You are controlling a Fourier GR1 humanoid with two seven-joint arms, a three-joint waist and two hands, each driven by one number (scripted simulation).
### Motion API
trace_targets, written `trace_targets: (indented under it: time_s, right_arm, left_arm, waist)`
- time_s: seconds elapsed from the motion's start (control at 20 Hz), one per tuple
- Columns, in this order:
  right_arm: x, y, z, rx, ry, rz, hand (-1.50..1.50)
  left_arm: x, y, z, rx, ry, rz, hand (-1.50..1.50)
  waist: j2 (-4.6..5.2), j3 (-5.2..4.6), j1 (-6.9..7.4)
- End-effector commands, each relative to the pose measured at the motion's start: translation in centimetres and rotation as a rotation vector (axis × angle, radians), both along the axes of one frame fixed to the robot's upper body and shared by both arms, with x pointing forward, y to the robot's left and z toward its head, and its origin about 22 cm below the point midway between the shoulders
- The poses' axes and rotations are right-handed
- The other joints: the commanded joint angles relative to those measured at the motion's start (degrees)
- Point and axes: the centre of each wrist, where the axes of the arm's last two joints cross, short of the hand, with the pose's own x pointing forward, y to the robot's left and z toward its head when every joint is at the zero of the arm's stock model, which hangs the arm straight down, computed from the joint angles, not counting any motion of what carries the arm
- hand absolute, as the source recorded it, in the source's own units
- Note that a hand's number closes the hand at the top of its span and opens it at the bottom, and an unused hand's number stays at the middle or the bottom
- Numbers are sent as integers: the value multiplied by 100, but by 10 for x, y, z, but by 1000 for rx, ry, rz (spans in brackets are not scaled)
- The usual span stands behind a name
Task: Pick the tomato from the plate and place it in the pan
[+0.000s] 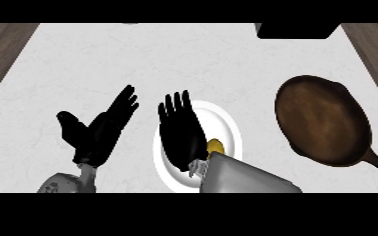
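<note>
A: Two hands show near the lower edge. State each.

B: The left hand point(100, 130) rests at near left, fingers straight, released. The right hand point(182, 132) hangs flat over the white plate point(227, 120), fingers extended, grasping nothing.

A: Location of the tomato?

B: A yellowish object point(215, 145) lies on the plate beside the right palm, but the tomato is not visible. The pan point(322, 120) sits farther right, holding nothing, ready to receive it.
</note>
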Motion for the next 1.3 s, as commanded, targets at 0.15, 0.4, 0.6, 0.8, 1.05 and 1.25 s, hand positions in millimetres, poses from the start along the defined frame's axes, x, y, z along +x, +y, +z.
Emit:
trace_targets:
  time_s: [0.15,0.4,0.6,0.8,1.05,1.25]
  right_arm:
    - [-22,25,-23,-402,103,-229,-150]
    - [-30,27,-23,-428,101,-305,-150]
    - [-36,26,-38,-398,115,-336,-150]
    - [-28,29,-30,-427,72,-368,-150]
    - [-37,31,-40,-498,-25,-363,-150]
    - [-23,30,-39,-511,-34,-401,-150]
  left_arm:
    - [1,-2,4,9,-12,-37,0]
    - [6,-5,0,-2,-20,-41,0]
    - [17,-6,0,6,-22,-20,0]
    - [15,-10,3,-2,-20,-31,0]
    - [11,6,-7,0,-9,-4,0]
    - [1,-12,-19,-8,-4,-46,0]
  waist:
    - [57,24,200]
    - [71,28,210]
    - [101,35,207]
    - [88,35,227]
    - [69,34,165]
    - [90,35,170]
